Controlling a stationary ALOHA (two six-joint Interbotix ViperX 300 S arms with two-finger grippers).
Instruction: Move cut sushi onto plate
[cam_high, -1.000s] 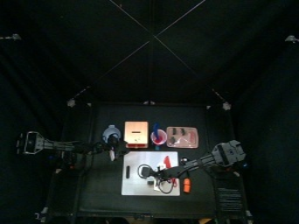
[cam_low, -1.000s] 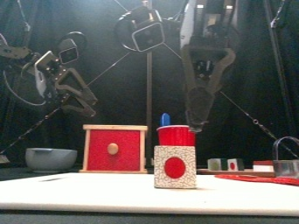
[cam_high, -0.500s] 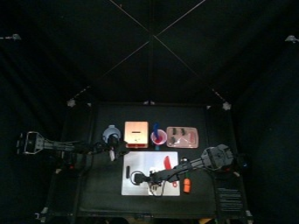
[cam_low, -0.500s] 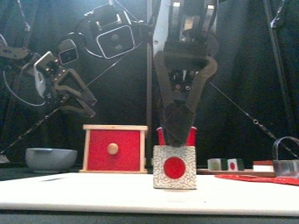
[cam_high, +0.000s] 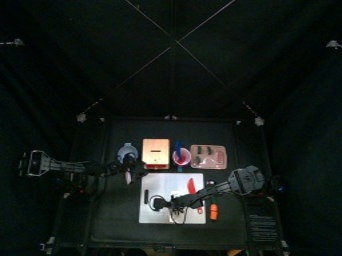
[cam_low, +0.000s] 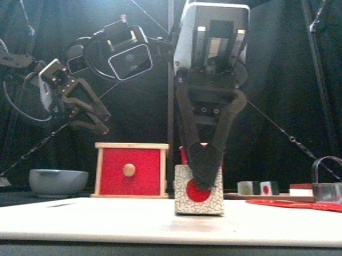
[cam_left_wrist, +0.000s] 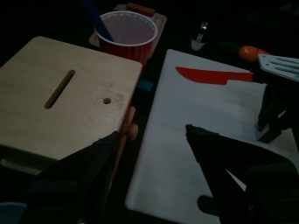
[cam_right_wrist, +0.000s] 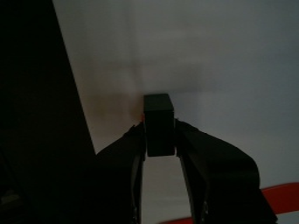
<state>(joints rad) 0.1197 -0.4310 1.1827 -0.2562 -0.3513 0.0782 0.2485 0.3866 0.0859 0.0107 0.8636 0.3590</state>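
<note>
since a second ago our right gripper (cam_right_wrist: 160, 140) dropped to the white board (cam_right_wrist: 211, 61), pinching a sushi piece (cam_right_wrist: 160, 107); we squeeze gently, lift straight.

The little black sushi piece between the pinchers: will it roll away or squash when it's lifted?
Probably not roll: the sushi piece looks blocky with a flat top. It is tiny beside the right gripper, so likely very light. The jaws hug its sides on the white board; it might slip if smooth.
</note>
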